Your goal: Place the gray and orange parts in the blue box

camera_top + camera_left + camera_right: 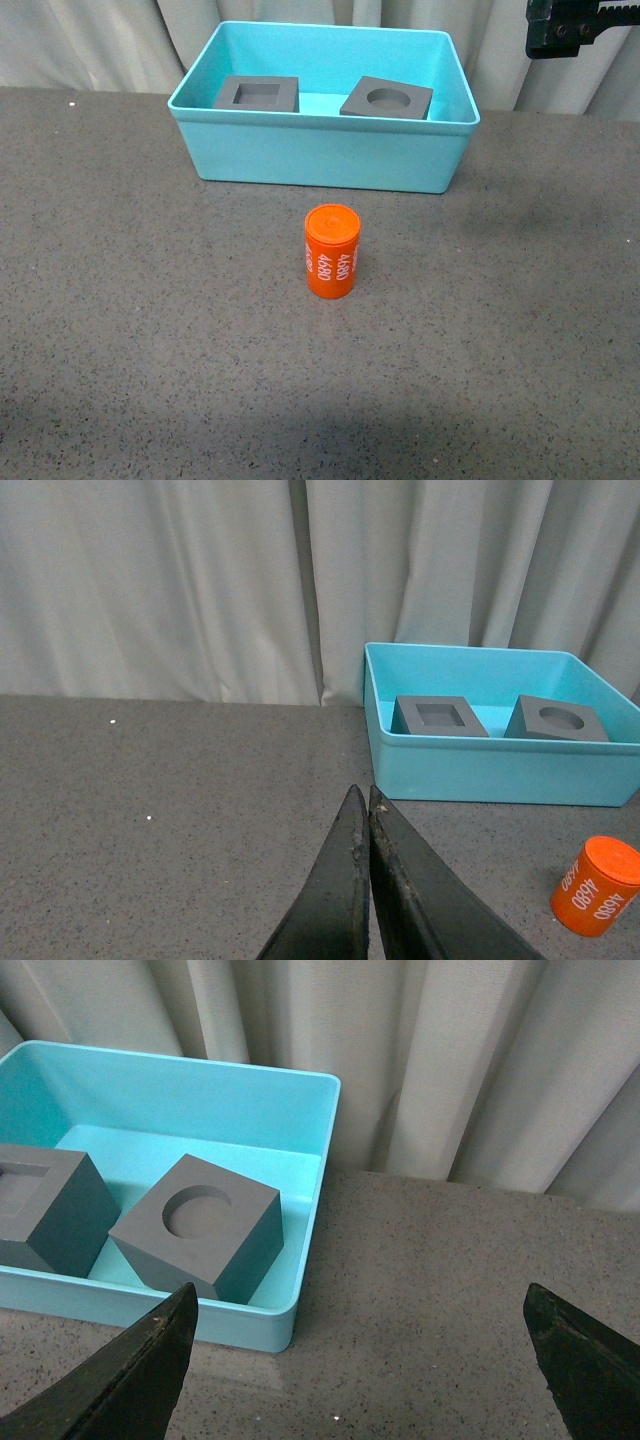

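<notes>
Centrally, below turquoise bin (320, 155): upright orange 4680 cylinder (331, 251), seemingly nearer left gripper (365, 805), jaws closed; right gripper (358, 1305) at upper right, jaws spread wide.

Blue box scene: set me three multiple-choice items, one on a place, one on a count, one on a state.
1. Where does the orange cylinder stand relative to the blue box?
A) inside it
B) on the table in front of it
C) behind it
2. How many gray cubes lie in the box?
A) one
B) two
C) three
3. How is the right pincer?
A) open
B) shut on the cylinder
C) shut on a cube
Answers:
1 B: the cylinder stands upright on the table, apart from the box.
2 B: the square-recess cube and the round-recess cube lie inside.
3 A: its fingers stand wide apart, holding nothing.
</notes>
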`<state>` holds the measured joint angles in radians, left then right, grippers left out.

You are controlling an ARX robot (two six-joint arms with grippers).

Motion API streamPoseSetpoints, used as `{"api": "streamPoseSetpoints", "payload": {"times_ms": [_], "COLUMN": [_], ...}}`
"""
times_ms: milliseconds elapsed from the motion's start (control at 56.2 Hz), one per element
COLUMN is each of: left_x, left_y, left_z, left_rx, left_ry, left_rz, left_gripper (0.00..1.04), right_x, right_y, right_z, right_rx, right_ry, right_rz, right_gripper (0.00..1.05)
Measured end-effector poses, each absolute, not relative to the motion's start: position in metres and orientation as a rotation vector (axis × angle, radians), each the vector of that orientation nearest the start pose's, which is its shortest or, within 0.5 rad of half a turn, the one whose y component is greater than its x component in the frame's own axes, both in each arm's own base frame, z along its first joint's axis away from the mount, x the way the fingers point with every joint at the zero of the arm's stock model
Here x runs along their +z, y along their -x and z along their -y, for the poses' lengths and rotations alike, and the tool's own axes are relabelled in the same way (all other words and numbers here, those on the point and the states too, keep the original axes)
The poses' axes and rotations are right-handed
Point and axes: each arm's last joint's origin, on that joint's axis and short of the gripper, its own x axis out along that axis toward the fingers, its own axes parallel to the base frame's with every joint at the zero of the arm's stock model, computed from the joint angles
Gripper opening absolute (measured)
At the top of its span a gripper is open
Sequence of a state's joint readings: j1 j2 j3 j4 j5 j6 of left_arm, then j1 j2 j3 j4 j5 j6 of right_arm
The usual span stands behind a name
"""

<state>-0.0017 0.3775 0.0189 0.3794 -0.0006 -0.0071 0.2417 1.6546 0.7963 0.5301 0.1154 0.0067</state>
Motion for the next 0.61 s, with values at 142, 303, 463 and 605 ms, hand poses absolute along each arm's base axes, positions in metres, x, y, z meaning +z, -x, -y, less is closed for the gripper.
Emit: {"api": "streamPoseSetpoints", "payload": {"times_ms": [142, 303, 463, 605], "left_x": [0.173, 0.173, 0.173, 0.173], "left_y": [-0.118, -0.115, -0.112, -0.109], "left_z": [0.000, 0.000, 0.000, 0.000], "left_rx": [-0.001, -0.001, -0.001, -0.001], "left_ry": [0.007, 0.007, 0.007, 0.007], "left_rz": [0.022, 0.023, 0.023, 0.022], "left_gripper": [0.04, 0.04, 0.04, 0.04], "right_x": [0.189, 0.189, 0.189, 0.189], "right_y": [-0.330, -0.330, -0.330, -0.330], "right_z": [-0.078, -0.078, -0.078, -0.078], "right_rx": [0.124, 0.124, 0.124, 0.124], "right_ry": [0.052, 0.052, 0.052, 0.052], "right_rz": [-0.324, -0.324, -0.324, -0.324], "right_gripper": [0.95, 0.95, 0.95, 0.95]}}
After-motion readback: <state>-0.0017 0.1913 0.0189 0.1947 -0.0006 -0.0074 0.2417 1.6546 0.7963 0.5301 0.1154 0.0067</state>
